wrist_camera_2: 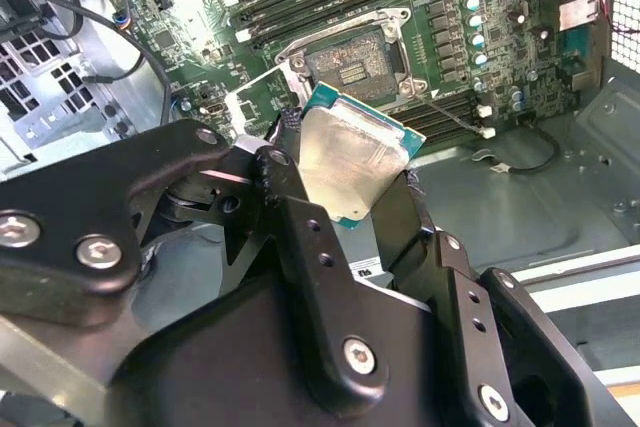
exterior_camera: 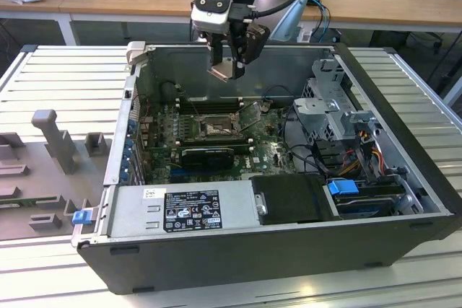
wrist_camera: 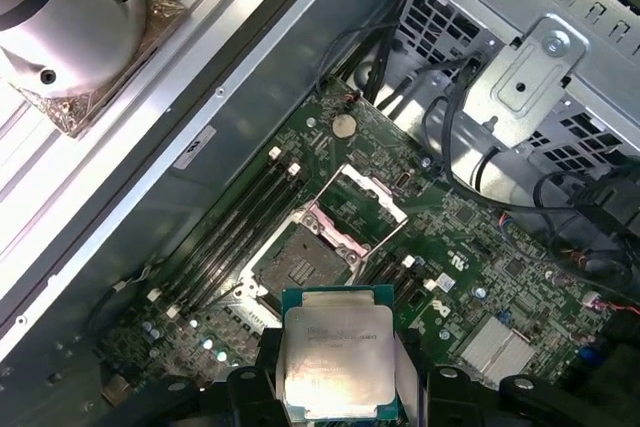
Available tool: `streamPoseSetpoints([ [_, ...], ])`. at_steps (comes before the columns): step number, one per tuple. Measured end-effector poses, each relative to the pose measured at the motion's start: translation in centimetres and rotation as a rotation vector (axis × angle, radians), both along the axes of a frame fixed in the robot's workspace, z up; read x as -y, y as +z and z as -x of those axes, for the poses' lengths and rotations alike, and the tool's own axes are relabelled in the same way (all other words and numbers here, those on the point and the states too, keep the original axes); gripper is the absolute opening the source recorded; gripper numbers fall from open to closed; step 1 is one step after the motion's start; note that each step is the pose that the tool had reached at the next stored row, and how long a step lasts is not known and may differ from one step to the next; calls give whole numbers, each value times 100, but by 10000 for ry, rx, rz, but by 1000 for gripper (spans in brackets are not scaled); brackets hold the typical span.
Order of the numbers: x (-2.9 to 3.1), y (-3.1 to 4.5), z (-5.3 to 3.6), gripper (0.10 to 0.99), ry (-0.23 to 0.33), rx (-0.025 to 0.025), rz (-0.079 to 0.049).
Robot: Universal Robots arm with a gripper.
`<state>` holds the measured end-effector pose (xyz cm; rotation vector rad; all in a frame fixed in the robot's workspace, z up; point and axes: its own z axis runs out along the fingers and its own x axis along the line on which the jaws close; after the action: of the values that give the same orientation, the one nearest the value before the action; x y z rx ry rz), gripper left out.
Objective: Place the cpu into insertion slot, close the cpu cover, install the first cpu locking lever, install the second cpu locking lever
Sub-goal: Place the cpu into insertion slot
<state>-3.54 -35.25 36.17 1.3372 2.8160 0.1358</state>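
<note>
My gripper hangs above the open computer case, shut on the cpu. The cpu is a silvery-grey square chip with a green edge, and its flat face shows in both wrist views, pinched at two sides by the black fingers. Below it, on the green board, lies the insertion slot with its dark centre bare. The cpu cover stands swung up beside the socket, a silvery frame. The chip is well clear of the socket.
Long black memory slots run on both sides of the socket. A metal drive cage with cables fills the case toward the exterior view's right. A power supply lies along the front. Grey fixtures stand on the slatted table.
</note>
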Motion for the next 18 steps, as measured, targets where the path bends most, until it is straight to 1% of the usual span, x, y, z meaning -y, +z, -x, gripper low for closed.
streamPoseSetpoints([
  [12, 0, -5, 0, 525, -541, 0, 0],
  [18, 0, -8, 0, 525, -908, 0, 0],
])
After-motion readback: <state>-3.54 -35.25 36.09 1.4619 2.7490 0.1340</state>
